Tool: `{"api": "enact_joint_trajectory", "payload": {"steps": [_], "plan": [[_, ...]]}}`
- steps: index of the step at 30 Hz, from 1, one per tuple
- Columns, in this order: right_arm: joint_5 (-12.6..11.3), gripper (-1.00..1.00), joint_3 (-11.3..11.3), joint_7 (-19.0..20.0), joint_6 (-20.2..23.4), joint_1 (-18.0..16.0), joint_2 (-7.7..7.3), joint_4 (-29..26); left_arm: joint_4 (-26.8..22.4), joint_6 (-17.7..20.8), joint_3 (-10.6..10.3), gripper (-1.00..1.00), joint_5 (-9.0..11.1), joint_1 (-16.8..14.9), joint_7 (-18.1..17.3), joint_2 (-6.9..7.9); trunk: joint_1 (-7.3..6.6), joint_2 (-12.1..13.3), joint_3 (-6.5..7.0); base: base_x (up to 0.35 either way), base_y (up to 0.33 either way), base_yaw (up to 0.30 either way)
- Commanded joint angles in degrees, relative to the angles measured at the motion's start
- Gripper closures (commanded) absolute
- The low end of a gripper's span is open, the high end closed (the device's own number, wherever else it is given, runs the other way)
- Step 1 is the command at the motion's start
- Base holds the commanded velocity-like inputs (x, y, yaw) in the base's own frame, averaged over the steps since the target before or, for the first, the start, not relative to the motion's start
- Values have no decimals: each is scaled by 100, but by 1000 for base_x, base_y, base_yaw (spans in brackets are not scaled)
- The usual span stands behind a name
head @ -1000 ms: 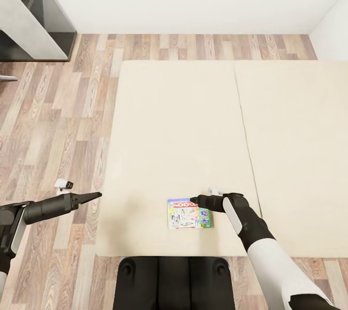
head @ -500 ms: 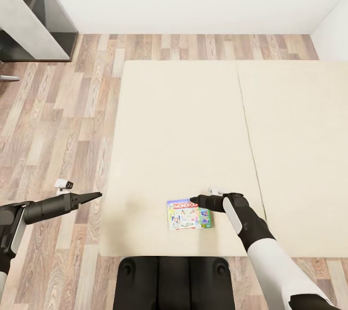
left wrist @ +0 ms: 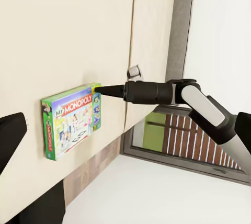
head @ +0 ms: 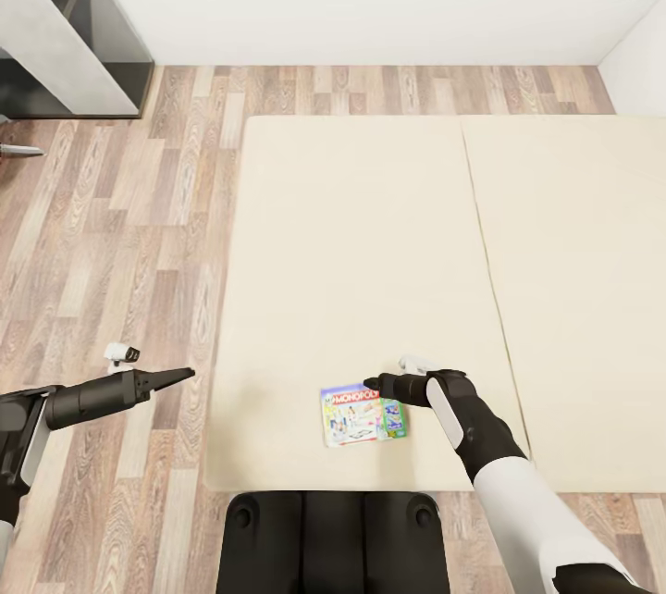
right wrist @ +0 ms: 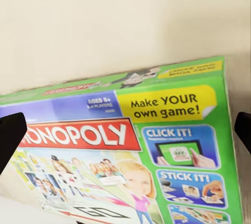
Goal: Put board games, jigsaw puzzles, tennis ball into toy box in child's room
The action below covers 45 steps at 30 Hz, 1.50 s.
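1. The main risk, as I judge it, is a grasp that slides off: the Monopoly board game (head: 363, 413) lies flat on the beige bed (head: 370, 233), so a thin box on a soft mattress gives the jaws little edge to bite. Pressing down could push it into the bedding or skid it toward the near edge of the bed.
2. A second risk is a one-sided pinch at a corner, which could let the box swing or drop to the wooden floor (head: 139, 233) when lifted.
3. The right gripper (head: 372, 383) is at the box's far edge, its tip at or just above the upper right part of the lid. In the right wrist view the two dark fingertips (right wrist: 11, 134) stand wide apart, one at either side, with the box (right wrist: 130, 145) spanning the gap, so the jaws are apart and clamped on nothing.
4. The left gripper (head: 185, 374) hangs over the floor, well apart from the box; its jaws stand wide apart and hold nothing.
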Motion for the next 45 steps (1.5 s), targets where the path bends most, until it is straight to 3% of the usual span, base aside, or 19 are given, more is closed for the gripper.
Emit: {"api": "enact_joint_trajectory", "payload": {"steps": [1,45], "plan": [[16,-100,-3,19,26,-2,1,-6,0,61,6,-100,-3,-1,-24,2,3,-9,-6,0,170,0],[20,-100,24,10,123,6,-26,168,0,54,20,-100,-16,-1,-24,2,3,-9,-6,0,25,0]]}}
